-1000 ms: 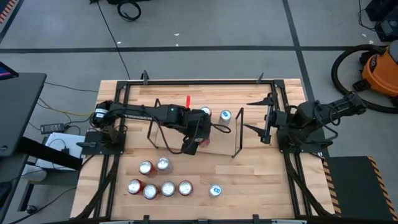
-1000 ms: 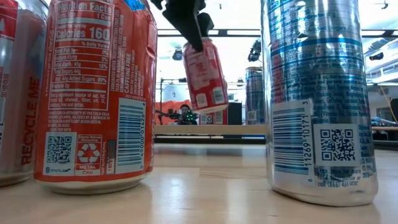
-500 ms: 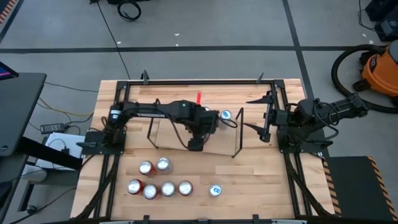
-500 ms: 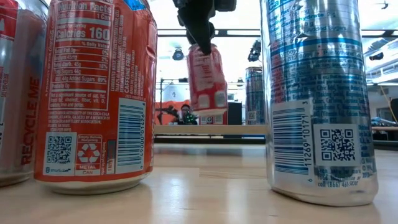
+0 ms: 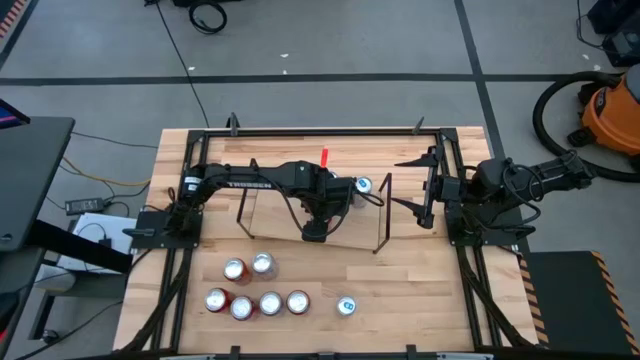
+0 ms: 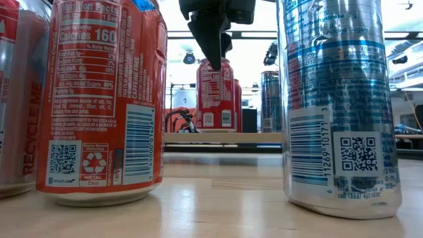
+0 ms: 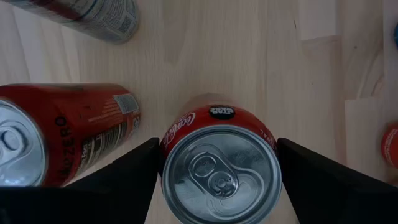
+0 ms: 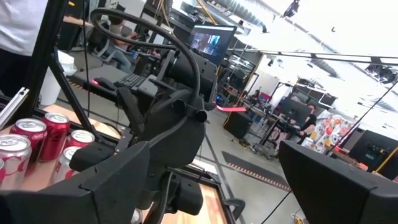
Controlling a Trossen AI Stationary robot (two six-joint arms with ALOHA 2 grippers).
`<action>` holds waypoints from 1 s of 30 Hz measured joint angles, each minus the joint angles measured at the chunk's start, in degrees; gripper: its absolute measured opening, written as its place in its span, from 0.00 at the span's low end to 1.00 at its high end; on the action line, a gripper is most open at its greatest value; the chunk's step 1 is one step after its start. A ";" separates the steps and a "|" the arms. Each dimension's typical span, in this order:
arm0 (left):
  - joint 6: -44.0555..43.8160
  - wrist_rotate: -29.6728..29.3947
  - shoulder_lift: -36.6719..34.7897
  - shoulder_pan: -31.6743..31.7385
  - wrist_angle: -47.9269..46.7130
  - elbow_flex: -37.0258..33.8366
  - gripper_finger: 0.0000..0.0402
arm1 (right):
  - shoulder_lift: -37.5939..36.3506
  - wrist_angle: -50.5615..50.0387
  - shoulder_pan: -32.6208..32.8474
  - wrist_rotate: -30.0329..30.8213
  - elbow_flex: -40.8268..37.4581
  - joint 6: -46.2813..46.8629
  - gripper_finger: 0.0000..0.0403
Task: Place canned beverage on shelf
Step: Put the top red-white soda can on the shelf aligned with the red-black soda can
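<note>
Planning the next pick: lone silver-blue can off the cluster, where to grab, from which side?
Grip the silver-blue can across its sidewall just below the rim, coming straight down. It stands upright, lid up, apart from the other loose cans, so there is room on both sides. Left gripper is busy, shut on the red can.

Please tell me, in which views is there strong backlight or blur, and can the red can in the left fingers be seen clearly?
Low view: bright windows behind darken the left gripper to a silhouette, yet the held red can stays readable; the near cans are large and sharp. Left wrist view: the can's lid is sharp and evenly lit. High view: even light, the can is mostly hidden.
</note>
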 joint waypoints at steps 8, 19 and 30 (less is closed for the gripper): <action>-0.15 -3.21 0.04 0.00 1.23 -0.07 0.80 | 0.00 -0.18 0.00 0.00 0.00 0.23 0.91; 1.34 -3.96 0.07 0.00 1.92 -0.07 0.87 | 0.02 -0.33 0.00 0.00 0.00 0.27 0.91; 1.29 -4.08 0.07 -0.17 2.58 -0.07 0.87 | 0.13 -0.35 0.00 -0.01 0.00 0.31 0.91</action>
